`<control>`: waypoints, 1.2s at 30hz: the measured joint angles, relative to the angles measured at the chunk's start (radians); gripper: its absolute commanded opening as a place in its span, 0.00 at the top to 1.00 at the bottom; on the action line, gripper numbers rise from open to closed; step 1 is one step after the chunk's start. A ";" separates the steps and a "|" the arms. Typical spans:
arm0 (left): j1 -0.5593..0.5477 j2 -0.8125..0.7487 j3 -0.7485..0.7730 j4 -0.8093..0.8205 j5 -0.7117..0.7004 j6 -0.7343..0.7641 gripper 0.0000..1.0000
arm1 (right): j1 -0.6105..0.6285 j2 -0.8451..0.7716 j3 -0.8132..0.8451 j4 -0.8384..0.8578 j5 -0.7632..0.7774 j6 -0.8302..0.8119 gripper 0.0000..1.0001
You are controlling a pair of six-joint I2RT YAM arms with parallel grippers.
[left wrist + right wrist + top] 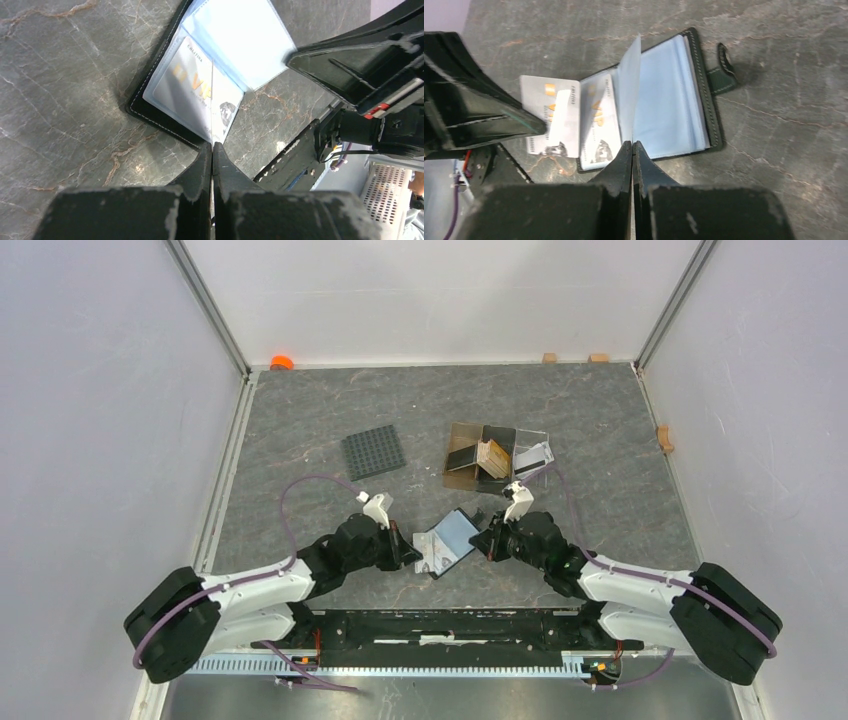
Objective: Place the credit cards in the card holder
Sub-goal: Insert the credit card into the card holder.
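— Holder [452, 538]: where does it lie?
— Open on the table [600, 430], by the middle of the near edge, between the two grippers.
— Which way does it run?
— Spread flat, its long axis goes slantwise, from near-left to far-right in the top view. The fold crosses that line. The tab [724, 75] sticks out of the cover edge on the side away from the left gripper [212, 146].
— What has that gripper got?
— Its fingers are pressed together on a whitish card [551, 120]. From its own wrist the card is edge-on, just a thin line. From the right wrist it lies level at the holder's open end, its outer end covered by the fingers. Whether its inner end has entered a pocket, I cannot tell.
— And the right gripper [632, 145]?
— Closed too, pinching the lower edge of one clear leaf [630, 85], which stands upright off the pages. The fingers hide the holder's edge below.
— Anything inside?
— A second card [596, 122] shows through the page next to the held one; its large orange print reads "VIP".
— Farther off?
— A tan stack [492, 457] in the black box [462, 455] towards the far edge, too small to tell if it is cards.
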 measured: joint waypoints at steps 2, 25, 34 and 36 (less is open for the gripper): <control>0.000 -0.010 0.011 -0.019 0.000 0.000 0.98 | 0.000 0.000 0.006 -0.033 0.021 -0.008 1.00; -0.018 0.315 0.106 0.234 0.096 -0.173 0.98 | 0.001 0.076 0.182 -0.319 0.243 -0.204 1.00; -0.020 0.346 0.138 0.246 0.095 -0.202 0.98 | -0.002 0.174 0.282 -0.389 0.264 -0.315 0.65; -0.020 0.346 0.138 0.250 0.094 -0.204 0.98 | -0.006 0.180 0.297 -0.410 0.266 -0.333 0.52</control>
